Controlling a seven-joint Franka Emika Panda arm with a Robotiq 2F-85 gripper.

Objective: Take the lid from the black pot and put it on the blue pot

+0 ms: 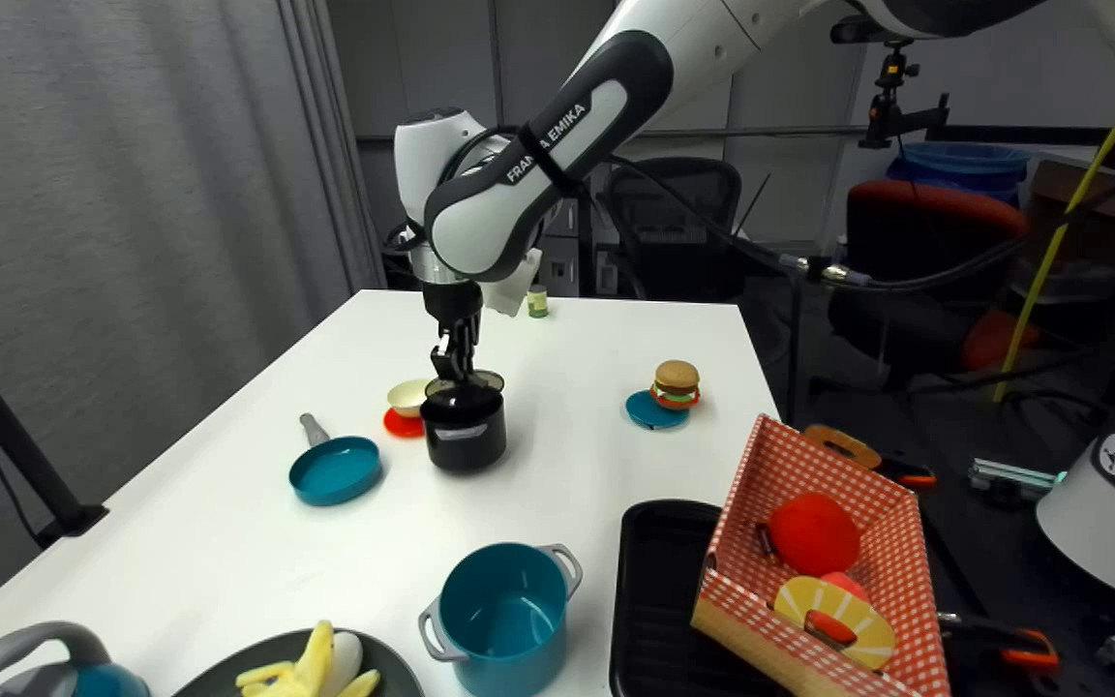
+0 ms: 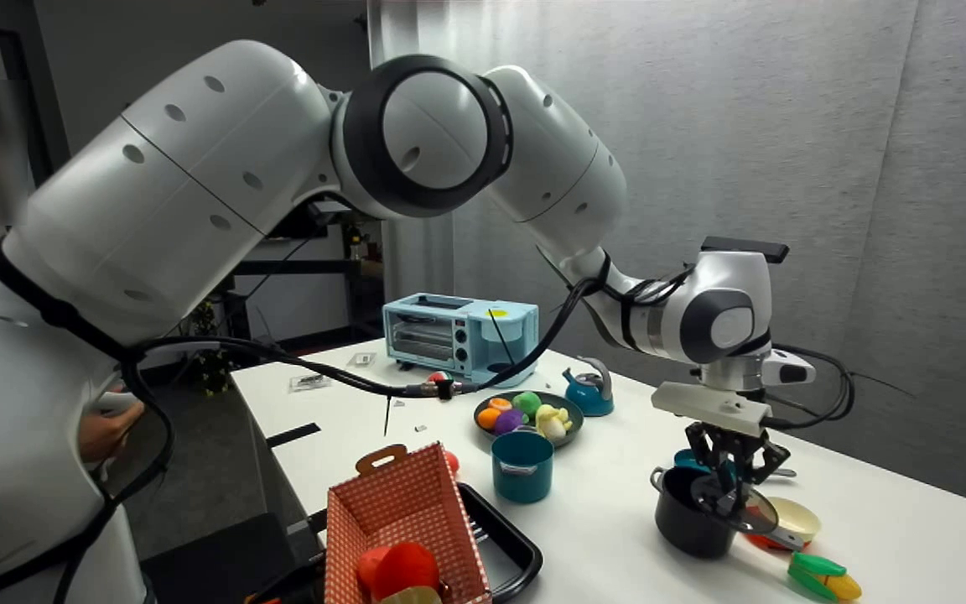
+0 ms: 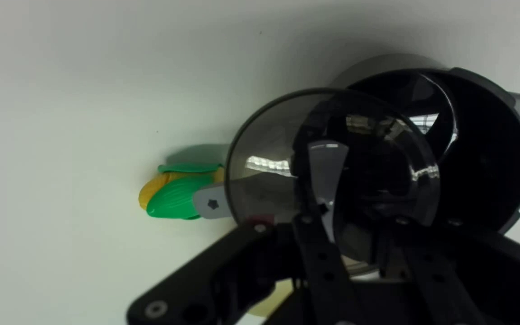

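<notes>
The lid (image 2: 761, 515), round and see-through with a thin rim, is tilted over the black pot (image 2: 688, 533), which stands upright and partly uncovered. The lid also shows in an exterior view (image 1: 492, 381) and fills the middle of the wrist view (image 3: 264, 135), shifted to one side of the black pot's opening (image 3: 503, 153). My gripper (image 2: 730, 495) points down with its fingers close together at the lid's middle, shut on it; the knob is mostly hidden between them. The blue pot (image 1: 509, 663) stands uncovered, nearer that camera; it also shows in an exterior view (image 2: 522, 482).
Near the black pot are a teal pan (image 1: 335, 471), a cream bowl (image 1: 409, 395) on a red dish, and a toy corn (image 2: 823, 579). Beside the blue pot are a black tray (image 1: 659, 581), a checked basket (image 1: 741, 523) and a dark plate (image 2: 571, 436) with toy vegetables.
</notes>
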